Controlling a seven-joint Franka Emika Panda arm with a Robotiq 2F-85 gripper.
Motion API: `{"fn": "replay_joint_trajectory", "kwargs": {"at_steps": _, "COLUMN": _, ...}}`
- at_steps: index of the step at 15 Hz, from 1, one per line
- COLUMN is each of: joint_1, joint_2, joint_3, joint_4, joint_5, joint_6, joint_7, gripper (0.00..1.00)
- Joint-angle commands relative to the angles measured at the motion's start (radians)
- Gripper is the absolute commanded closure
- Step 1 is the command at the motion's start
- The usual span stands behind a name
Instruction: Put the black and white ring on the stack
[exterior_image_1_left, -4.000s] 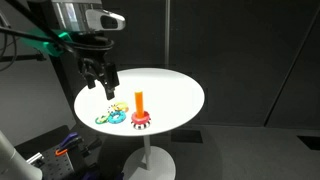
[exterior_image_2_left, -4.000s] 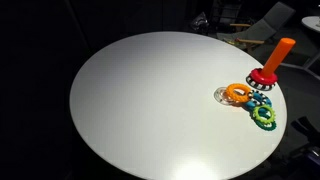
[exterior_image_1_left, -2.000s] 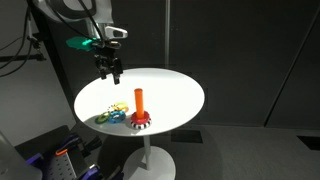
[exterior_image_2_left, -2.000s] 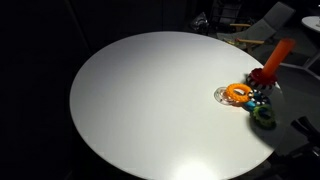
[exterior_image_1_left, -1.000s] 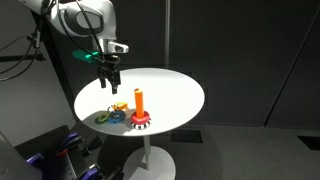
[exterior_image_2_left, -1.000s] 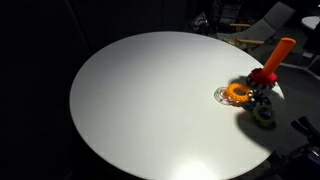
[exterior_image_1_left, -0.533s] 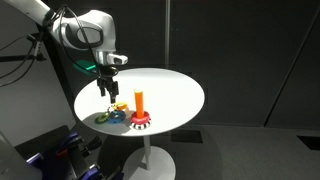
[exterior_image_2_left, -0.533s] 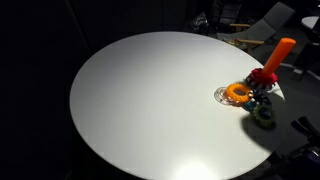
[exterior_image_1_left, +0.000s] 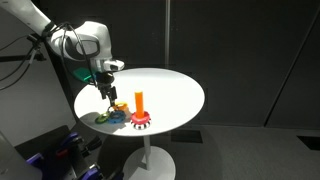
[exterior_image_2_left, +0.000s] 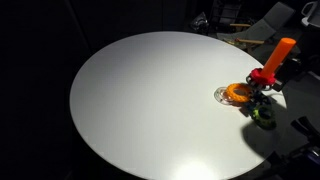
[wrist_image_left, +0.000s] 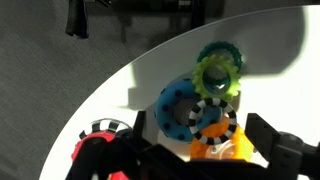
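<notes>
Your table (exterior_image_1_left: 175, 88) has a white top that looks smooth and matt, catching only a soft sheen under the light. The black and white ring (wrist_image_left: 212, 118), the blue ring (wrist_image_left: 176, 108) and the bumpy-edged green ring (wrist_image_left: 218, 70) look like moulded plastic with a slight gloss. The orange peg (exterior_image_1_left: 140, 100) and its red base (exterior_image_1_left: 141, 121) also look like smooth plastic.

The black and white ring (wrist_image_left: 209, 119) has black and white patches. It lies on top of a blue ring (wrist_image_left: 172, 104) and an orange ring (wrist_image_left: 226, 149). The stack (exterior_image_1_left: 140, 108) stands upright near it: an orange peg on a round red base.
</notes>
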Motion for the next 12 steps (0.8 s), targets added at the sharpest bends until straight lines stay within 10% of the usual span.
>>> {"fn": "replay_joint_trajectory", "kwargs": {"at_steps": 1, "joint_1": 0.01, "joint_2": 0.049, "joint_3": 0.019, "joint_4": 0.002, "joint_5": -0.004, "joint_6": 0.085, "joint_7": 0.057, "gripper": 0.0}}
{"fn": "replay_joint_trajectory", "kwargs": {"at_steps": 12, "joint_1": 0.02, "joint_2": 0.176, "joint_3": 0.027, "joint_4": 0.007, "joint_5": -0.1, "joint_6": 0.242, "joint_7": 0.17, "gripper": 0.0}}
